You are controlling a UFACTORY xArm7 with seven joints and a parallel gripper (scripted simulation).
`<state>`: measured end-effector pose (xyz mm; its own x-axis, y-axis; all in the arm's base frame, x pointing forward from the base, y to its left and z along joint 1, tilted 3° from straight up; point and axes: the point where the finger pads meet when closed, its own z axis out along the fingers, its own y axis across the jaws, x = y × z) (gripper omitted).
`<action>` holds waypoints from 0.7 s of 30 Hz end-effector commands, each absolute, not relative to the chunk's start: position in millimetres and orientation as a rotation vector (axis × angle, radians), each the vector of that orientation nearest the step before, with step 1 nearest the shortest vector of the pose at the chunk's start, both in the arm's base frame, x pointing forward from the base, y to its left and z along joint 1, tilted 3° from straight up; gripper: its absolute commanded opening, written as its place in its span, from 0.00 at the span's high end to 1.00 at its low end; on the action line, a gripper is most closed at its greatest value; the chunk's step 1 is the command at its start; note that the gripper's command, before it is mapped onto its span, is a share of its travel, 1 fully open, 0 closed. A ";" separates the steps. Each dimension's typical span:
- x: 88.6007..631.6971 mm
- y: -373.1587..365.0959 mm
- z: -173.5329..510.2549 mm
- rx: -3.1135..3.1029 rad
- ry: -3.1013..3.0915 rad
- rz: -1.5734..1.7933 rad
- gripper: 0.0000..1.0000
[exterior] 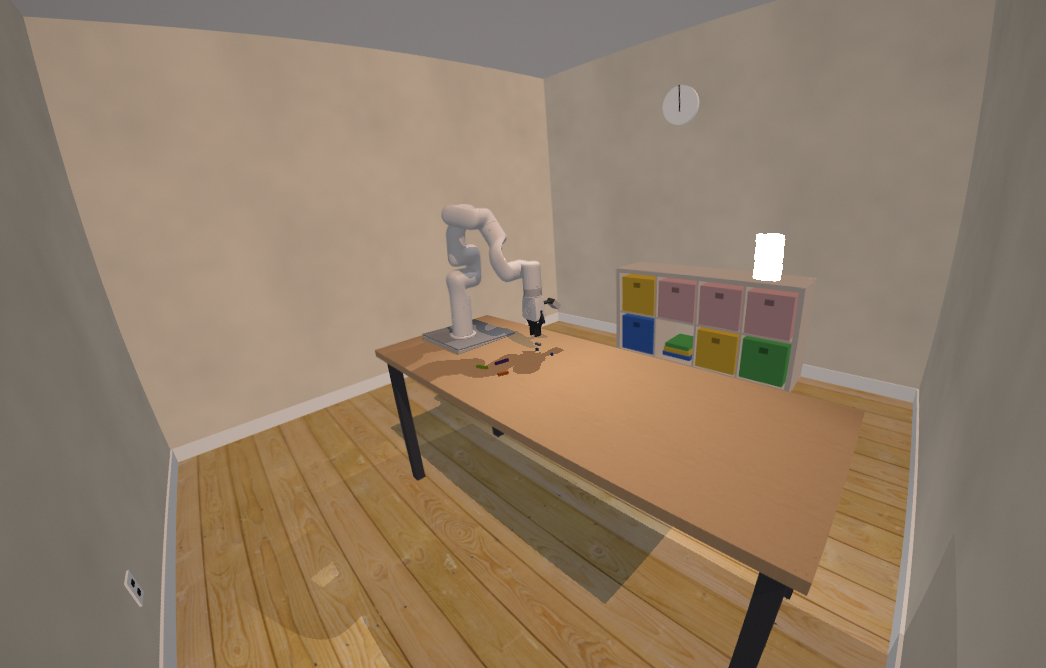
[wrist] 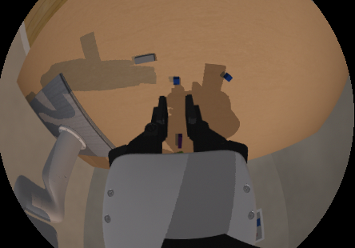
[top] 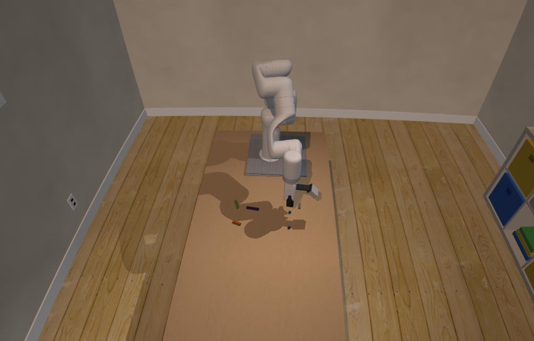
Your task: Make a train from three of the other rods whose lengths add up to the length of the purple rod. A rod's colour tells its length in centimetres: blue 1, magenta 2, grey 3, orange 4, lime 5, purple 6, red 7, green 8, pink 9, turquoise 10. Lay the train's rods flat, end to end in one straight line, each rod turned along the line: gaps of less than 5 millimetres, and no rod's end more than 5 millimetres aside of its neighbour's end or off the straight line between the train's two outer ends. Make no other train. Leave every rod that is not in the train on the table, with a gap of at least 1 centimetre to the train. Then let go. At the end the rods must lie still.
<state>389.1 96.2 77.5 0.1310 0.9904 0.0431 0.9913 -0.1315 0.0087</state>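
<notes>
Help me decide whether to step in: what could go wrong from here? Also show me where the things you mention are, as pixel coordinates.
The part-open jaws have nothing between them; coming down off-centre, they might knock the blue rod (top: pixel 289 212) (exterior: pixel 536 349) (wrist: pixel 176 81) nearest them.

They could also bump the grey rod (top: pixel 299 205) (exterior: pixel 537 343) (wrist: pixel 144 58), lying close to that blue one.
</notes>
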 end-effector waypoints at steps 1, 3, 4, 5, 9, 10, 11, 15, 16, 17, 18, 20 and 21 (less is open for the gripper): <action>390.6 96.4 78.8 -2.347 -2.057 -0.065 0.76; 390.6 96.4 78.8 -2.347 -2.057 -0.065 0.76; 390.6 96.4 78.7 -2.347 -2.057 -0.065 0.76; 390.6 96.4 78.6 -2.347 -2.057 -0.065 0.76; 390.6 96.5 77.5 -2.347 -2.057 -0.065 0.76; 390.6 96.5 77.0 -2.347 -2.057 -0.065 0.76; 390.6 96.5 76.5 -2.347 -2.057 -0.065 0.76; 390.6 96.6 73.5 -2.347 -2.057 -0.065 0.76; 390.6 96.6 73.5 -2.347 -2.057 -0.065 0.76; 390.6 96.6 73.5 -2.347 -2.057 -0.065 0.76; 390.7 96.7 72.6 -2.347 -2.057 -0.065 0.76; 390.7 96.8 70.5 -2.347 -2.057 -0.065 0.76; 390.7 96.8 69.3 -2.347 -2.057 -0.065 0.76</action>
<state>389.3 96.5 71.4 0.1310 0.9904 0.0432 0.9913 -0.1315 0.0090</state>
